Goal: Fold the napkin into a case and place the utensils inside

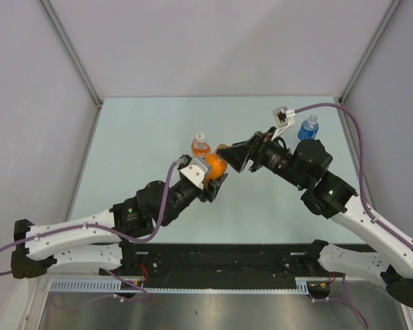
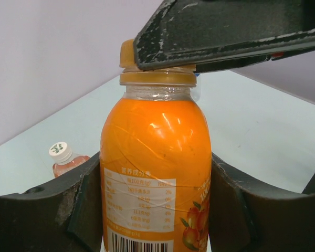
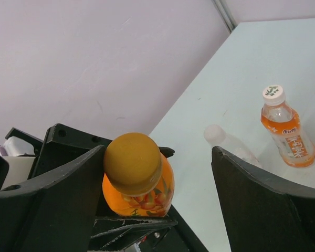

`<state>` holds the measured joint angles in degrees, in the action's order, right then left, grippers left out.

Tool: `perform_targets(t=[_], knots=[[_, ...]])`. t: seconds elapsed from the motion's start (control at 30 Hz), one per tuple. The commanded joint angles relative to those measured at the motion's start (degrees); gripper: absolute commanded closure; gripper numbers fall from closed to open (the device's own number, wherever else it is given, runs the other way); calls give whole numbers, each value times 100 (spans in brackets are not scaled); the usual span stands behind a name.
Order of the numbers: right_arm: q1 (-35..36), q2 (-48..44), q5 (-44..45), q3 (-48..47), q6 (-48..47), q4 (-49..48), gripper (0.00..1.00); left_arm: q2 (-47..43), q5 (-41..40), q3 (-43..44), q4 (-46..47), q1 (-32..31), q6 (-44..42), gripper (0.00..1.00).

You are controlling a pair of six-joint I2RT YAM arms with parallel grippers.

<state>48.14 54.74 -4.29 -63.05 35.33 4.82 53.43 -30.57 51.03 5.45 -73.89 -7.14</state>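
The orange plastic juice bottle (image 2: 155,152) fills the left wrist view. The left gripper (image 2: 156,210) is clenched on its labelled body, one black finger on each side. Its base is cut off at the bottom edge of that view.

The bottle's long axis runs from the left gripper toward the right gripper (image 3: 163,194), orange cap foremost. The right wrist camera sees that cap almost end-on. The right gripper's jaws stand wide around the cap: one finger is just beside it and the other well apart, and neither grips it. In the left wrist view a scuffed black finger crosses the cap and hides most of it.

From above, both grippers meet over the middle of the pale green tabletop (image 1: 144,124), hiding most of the bottle. Bare table lies to the left and toward the far edge, with grey walls behind.

A small white-capped bottle of orange-red drink (image 1: 201,144) stands upright just beyond the grippers. A blue bottle (image 1: 308,128) stands near the right edge, behind the right arm. A pale blurred bottle shape (image 3: 226,144) is hard to make out.
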Motion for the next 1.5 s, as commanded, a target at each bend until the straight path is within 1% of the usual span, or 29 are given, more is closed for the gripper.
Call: perform_targets(t=[0.0,0.03,0.07,0.13,0.17,0.3,0.33,0.37,0.43,0.47,0.53,0.63,0.7,0.73,0.77,0.83,0.93,0.97,1.1,1.13,1.17,1.23,1.27,1.3,1.37,1.4,1.43,1.47], knots=[[37,37,60,-234,123,-350,18,53,-195,-31,290,-108,-174,100],[46,45,52,-234,114,-385,19,71,-195,-40,290,-126,-191,100],[38,54,34,-234,114,-420,23,71,-204,-40,298,-135,-209,100],[55,63,-10,-234,132,-420,27,80,-222,-40,307,-161,-218,100],[55,80,-27,-234,141,-420,34,71,-230,-40,307,-161,-227,100],[64,124,-141,-234,176,-420,44,71,-248,-58,316,-170,-236,100],[55,133,-159,-234,193,-420,44,71,-265,-58,325,-179,-236,100],[73,151,-177,-234,202,-420,42,62,-266,-58,333,-179,-244,100],[73,151,-203,-234,228,-420,37,62,-301,-58,360,-179,-253,100],[90,151,-203,-234,237,-420,32,71,-318,-58,369,-187,-253,100],[116,133,-160,-234,255,-377,27,80,-380,-58,386,-179,-262,100],[143,81,-72,-234,237,-306,27,80,-406,-58,404,-179,-262,100],[152,72,-54,-234,211,-271,30,71,-406,-66,421,-179,-262,100],[169,46,-54,-234,211,-262,32,71,-406,-66,421,-179,-262,100],[178,63,-54,-234,202,-262,37,80,-397,-66,421,-179,-253,100],[187,72,-80,-234,202,-236,40,63,-406,-66,421,-179,-244,100],[204,72,-98,-234,193,-218,48,71,-406,-66,413,-179,-236,100],[213,63,-80,-234,193,-210,54,62,-397,-75,413,-179,-227,100],[231,28,-1,-226,158,-218,64,45,-362,-84,386,-179,-201,100],[231,19,8,-208,115,-227,69,45,-354,-93,378,-179,-192,100],[248,-33,51,-199,97,-244,81,27,-327,-101,369,-179,-174,100],[257,-86,8,-147,0,-393,99,-34,-30,-119,360,-179,-130,100],[266,-121,-71,-94,-122,-429,100,-156,215,-163,360,-179,-26,100],[275,-174,-158,-76,-210,-647,100,-244,783,-189,369,-170,28,100],[284,-227,-439,-50,-499,-754,100,-385,1751,-146,291,-74,343,100],[292,-297,-562,-41,-605,-833,100,-429,2217,-76,211,144,536,100],[292,-315,-746,-41,-737,-886,100,-439,3422,12,132,303,982,100],[292,-350,-1061,-41,-895,-947,100,-421,3948,178,62,461,1204,100]])
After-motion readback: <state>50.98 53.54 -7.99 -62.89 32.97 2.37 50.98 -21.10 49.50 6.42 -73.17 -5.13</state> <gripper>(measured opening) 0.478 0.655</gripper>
